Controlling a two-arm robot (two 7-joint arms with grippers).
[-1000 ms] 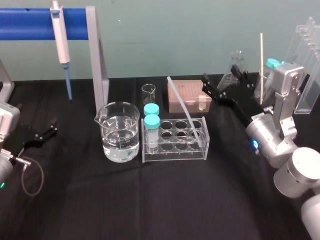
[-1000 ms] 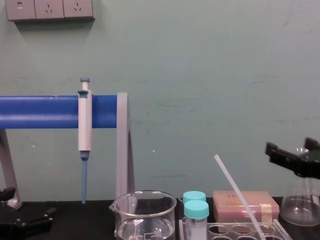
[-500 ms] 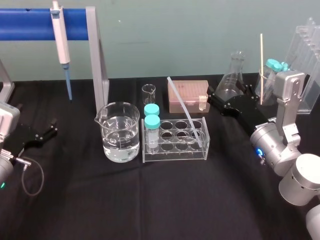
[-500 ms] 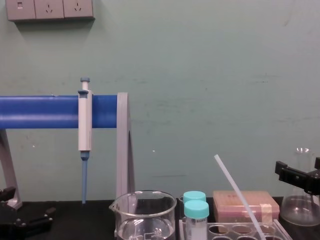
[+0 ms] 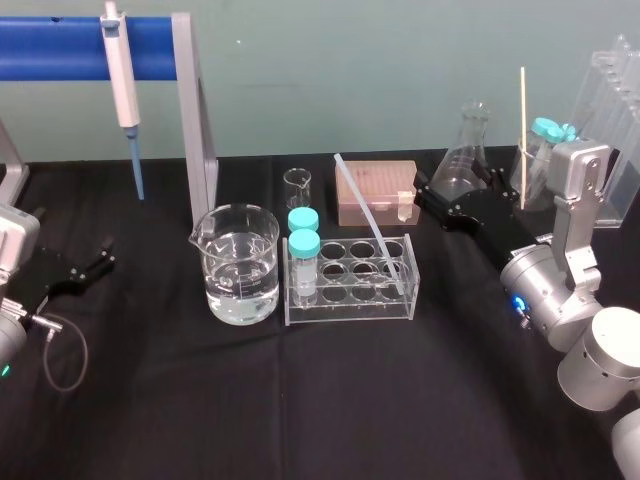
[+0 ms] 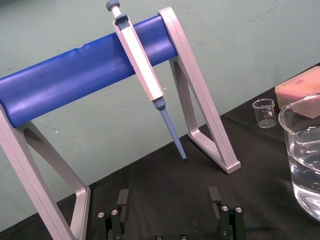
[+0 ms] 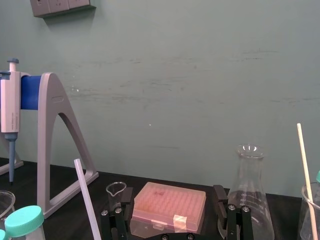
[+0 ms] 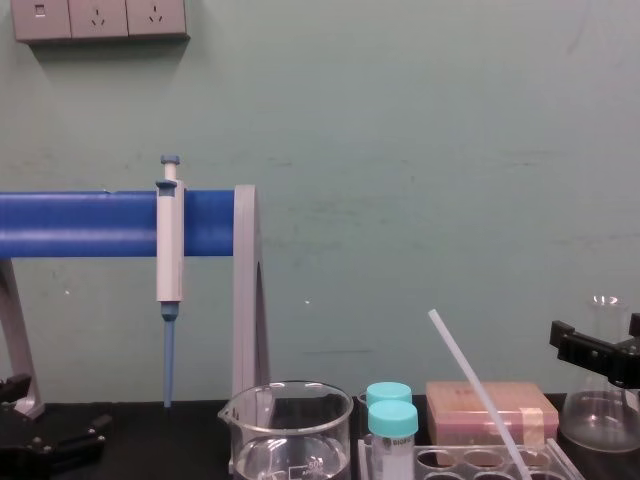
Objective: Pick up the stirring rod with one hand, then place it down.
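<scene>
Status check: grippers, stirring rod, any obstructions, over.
Left gripper parked far left, open. Right gripper open, low beside flask, empty. Stirring rod leaning in test tube rack, untouched. Pink tip box directly ahead of right gripper.

Translucent-white stirring rod, teal caps

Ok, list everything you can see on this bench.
clear plastic tube rack: one, centre
translucent-white stirring rod: one, leaning in rack
teal-capped tubes: two, rack's left end
large glass water beaker: one, left of rack
small glass beaker: one, behind rack
pink tip box: one, behind rack
glass conical flask: one, back right
grey blue-tipped pipette: one, hanging on blue-barred stand
left gripper: black, open, far left
right gripper: black, open, by flask
</scene>
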